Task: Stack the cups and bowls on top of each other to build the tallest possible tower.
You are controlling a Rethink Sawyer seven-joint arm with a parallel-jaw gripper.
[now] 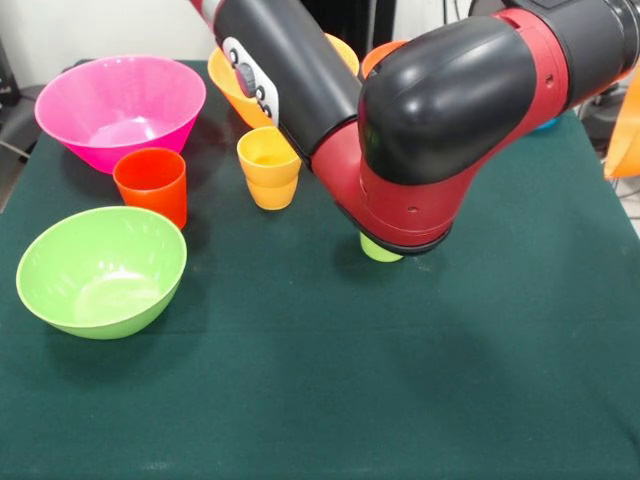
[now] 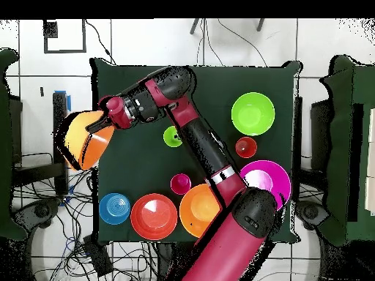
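While the gripper is pinching 1 large orange bowl past the table edge, overhead, the other large orange bowl is sitting well apart at its 4 o'clock, rim up.

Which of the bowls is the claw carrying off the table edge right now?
The large flared orange bowl, tilted on its side past the table edge at the claw. The other orange bowl sits upright on the table.
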